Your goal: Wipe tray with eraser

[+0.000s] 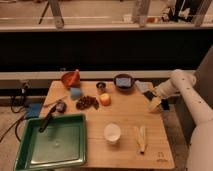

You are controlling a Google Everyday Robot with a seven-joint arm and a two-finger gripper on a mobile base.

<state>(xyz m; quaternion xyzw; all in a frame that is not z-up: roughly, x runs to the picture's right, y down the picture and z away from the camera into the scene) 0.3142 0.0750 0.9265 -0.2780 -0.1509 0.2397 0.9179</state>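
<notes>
Hand (155,103): hovering at worktop (125,150) right edge, grip state unclear | tray (30,162): front-left corner | eraser: not identifiable

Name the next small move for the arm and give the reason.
Probably swing the tool left across the table. It sits at the right edge, far from the green tray at front left, and holds no eraser that I can make out.

Glossy green plastic tray (52,146) lower left; matt pale wood tabletop (125,120); smooth white-shelled gripper (156,103) at right edge.
</notes>
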